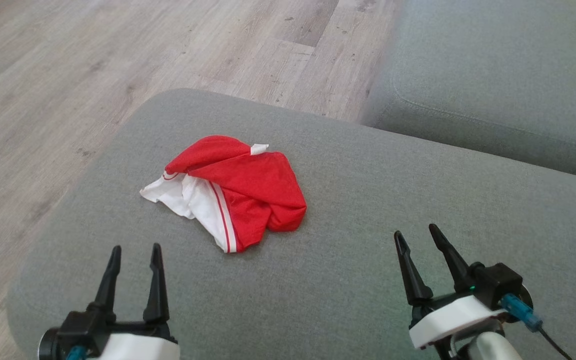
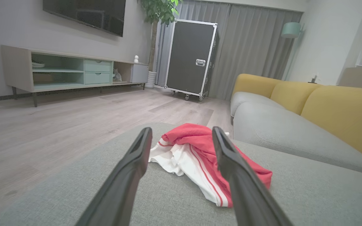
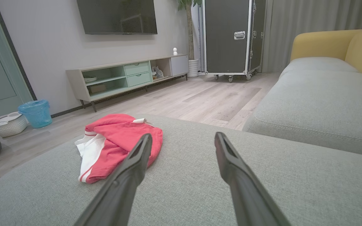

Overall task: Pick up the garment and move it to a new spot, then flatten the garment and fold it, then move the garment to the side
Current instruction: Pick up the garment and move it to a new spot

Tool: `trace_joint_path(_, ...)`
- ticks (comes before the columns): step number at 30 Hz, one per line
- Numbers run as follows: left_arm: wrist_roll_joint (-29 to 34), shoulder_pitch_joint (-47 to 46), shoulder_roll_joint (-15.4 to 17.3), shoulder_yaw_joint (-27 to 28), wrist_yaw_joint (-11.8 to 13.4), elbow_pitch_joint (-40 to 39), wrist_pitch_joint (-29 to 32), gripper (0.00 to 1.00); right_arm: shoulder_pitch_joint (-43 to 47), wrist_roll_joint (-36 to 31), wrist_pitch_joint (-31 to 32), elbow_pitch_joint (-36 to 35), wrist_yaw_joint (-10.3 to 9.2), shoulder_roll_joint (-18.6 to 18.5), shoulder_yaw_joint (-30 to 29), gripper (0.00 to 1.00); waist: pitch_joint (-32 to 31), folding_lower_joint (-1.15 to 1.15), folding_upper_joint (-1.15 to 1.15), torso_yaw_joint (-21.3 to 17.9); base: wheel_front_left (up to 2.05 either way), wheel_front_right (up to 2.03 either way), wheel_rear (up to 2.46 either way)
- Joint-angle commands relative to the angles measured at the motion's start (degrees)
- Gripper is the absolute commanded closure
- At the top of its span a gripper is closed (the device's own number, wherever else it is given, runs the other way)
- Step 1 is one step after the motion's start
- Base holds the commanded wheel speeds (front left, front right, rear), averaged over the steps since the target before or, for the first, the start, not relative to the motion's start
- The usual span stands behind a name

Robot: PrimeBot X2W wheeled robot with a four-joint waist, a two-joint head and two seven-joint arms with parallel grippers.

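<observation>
I have the garment [image 1: 233,192] lying crumpled on the grey seat cushion [image 1: 368,190] in front of me, a little left of centre in the head view and towards the cushion's far, rounded edge. It is red with a white part. The white part spreads out to my left and carries thin red stripes along its hem, while the red cloth is bunched and folded over itself on the right. A small white tag pokes out at the top of the heap.

My left pincer [image 1: 136,247] hovers low over the near left part of the cushion, jaws spread wide with nothing between them, fingers pointing at the garment but well short of it. My right pincer [image 1: 415,230] hangs over the near right part, also released and empty, its fingers tilted slightly leftwards. The garment lies off to its left and clear of it.

Beyond the cushion's edge I see pale wood floor [image 1: 68,60], and to the right a second cushion [image 1: 493,75] of the same grey. In the left wrist view, yellow backrests [image 2: 341,113] rise behind that seat, and a black case [image 2: 192,59] on castors stands before the curtains.
</observation>
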Motion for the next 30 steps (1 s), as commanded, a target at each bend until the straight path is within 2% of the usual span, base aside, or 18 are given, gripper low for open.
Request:
trace_joint_path(1,1.0,-2.9,0.3,1.7,-0.6,-1.2,-0.5,0.00,-1.9,0.3,-0.6,-1.5,-0.05,-0.1,1.0,0.00,0.2,0.00,0.00,-0.3,0.00,0.00,0.00)
trace_joint_path(7,1.9,-7.6,2.0,-1.4,-1.7,4.7,-0.5,0.00,-2.8,-1.3,-0.6,-1.5,-0.05,-0.1,-0.1,0.00,3.2,0.00,0.00,-2.5,0.00,0.00,0.00)
trace_joint_path(14,0.5,-18.4,4.6,-7.4,-2.3,14.9,6.2,0.00,-4.8,-3.7,-0.6,-2.2,-0.05,-0.1,-2.1,0.00,8.4,0.00,0.00,-5.9,0.00,0.00,0.00)
trace_joint_path(21,-5.8,-27.9,7.2,-15.1,-2.3,23.3,13.4,0.00,-7.1,-5.2,-0.6,-3.0,-0.05,-0.1,-3.0,0.00,13.3,0.00,0.00,-9.2,0.00,0.00,0.00)
trace_joint_path(26,-10.6,-33.0,8.5,-16.7,-2.3,29.9,16.5,0.00,-8.6,-5.7,-0.6,-3.5,-0.05,-0.1,-2.9,0.00,15.9,0.00,0.00,-11.4,0.00,0.00,0.00)
trace_joint_path(30,-12.4,-35.3,9.0,-17.3,-2.3,33.0,16.1,0.00,-9.4,-5.9,-0.6,-3.6,-0.05,-0.1,-2.7,0.00,17.1,0.00,0.00,-12.6,0.00,0.00,0.00)
